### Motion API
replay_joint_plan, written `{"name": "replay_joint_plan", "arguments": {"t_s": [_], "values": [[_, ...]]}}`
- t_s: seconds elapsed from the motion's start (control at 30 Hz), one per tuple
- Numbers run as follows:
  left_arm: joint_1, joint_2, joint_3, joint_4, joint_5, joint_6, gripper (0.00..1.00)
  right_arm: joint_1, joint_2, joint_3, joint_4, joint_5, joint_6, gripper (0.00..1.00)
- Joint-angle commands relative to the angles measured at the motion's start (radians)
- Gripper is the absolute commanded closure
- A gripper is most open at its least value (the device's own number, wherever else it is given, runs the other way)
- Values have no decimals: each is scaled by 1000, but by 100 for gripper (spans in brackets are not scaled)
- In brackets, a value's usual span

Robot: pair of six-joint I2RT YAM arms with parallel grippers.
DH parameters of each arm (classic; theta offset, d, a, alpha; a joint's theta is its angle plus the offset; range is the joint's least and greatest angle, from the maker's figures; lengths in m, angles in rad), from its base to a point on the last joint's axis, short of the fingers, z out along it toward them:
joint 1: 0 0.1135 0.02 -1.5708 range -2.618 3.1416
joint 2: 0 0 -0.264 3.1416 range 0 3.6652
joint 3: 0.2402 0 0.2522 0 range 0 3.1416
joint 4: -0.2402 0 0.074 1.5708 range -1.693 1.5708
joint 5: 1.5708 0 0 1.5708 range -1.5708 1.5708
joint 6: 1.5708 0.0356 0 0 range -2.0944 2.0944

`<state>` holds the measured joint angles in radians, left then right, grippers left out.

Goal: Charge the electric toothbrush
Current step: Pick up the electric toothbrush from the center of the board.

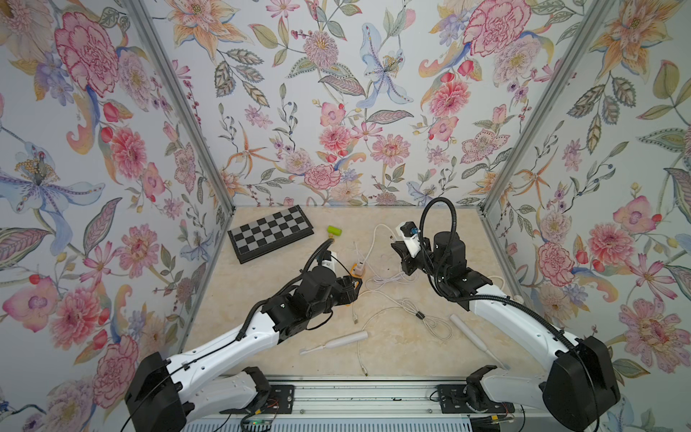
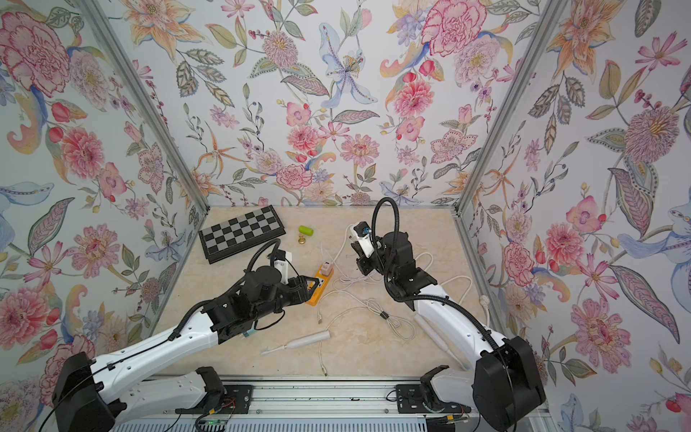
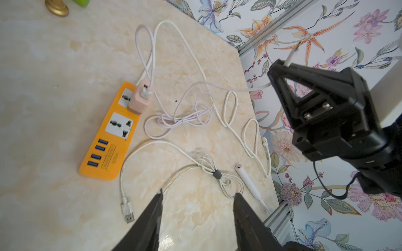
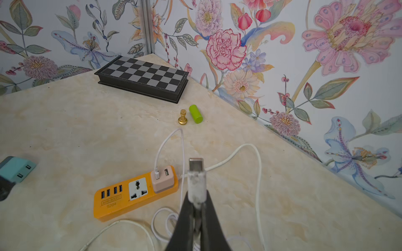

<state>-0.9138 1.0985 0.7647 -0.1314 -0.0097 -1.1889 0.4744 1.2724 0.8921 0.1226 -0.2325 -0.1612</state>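
**Plug pinched on the right, toothbrush not yet lifted**

Our left gripper hangs with its jaws spread and nothing between them. The orange power strip lies ahead of them, with a pink adapter plugged into it. One toothbrush lies on the table behind those jaws, toward the base. A second toothbrush lies ahead of them with its port end bare, well behind the right jaws. Our right gripper pinches the cable plug, held up off the table. We judge a toothbrush light, stiff, smooth and apt to roll. We would take it across the thick handle, clear of the port and the thin neck.
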Motion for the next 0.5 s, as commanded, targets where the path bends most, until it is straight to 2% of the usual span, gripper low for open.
{"name": "replay_joint_plan", "arguments": {"t_s": [0.0,0.07,0.23,0.37,0.47], "values": [[-107,-30,-47,-77,-202,-377,45,-38,15,25,-53,-57,201,100],[-195,-13,-54,-114,-257,-521,41,-60,16,27,-53,-77,263,100],[-292,29,-102,-119,-252,-765,35,-88,24,37,-61,-139,325,100],[-347,60,-124,-146,-247,-895,31,-89,5,22,-60,-133,326,100],[-352,87,-145,-131,-227,-941,26,-86,-2,19,-59,-125,322,100]]}}
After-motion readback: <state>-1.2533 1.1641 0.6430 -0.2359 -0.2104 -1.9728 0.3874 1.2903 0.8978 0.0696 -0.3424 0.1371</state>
